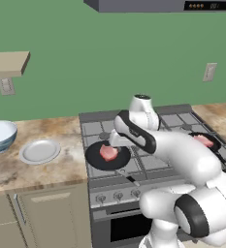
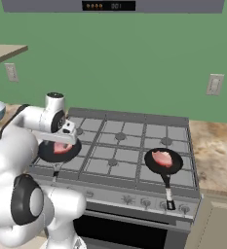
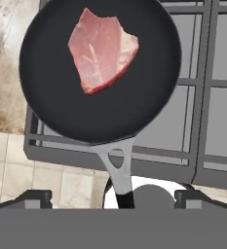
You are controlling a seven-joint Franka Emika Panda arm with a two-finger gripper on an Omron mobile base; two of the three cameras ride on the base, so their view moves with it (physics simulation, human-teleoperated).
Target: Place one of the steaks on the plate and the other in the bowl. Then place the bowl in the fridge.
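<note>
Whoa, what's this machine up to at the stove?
The robot arm holds its open hand above a black pan on the stove's left side, looking down at a raw steak lying in it. Nothing is gripped yet. A second steak sits in another pan on the right side. On the counter to the left, a plate and a blue bowl both wait with nothing in them.
</note>
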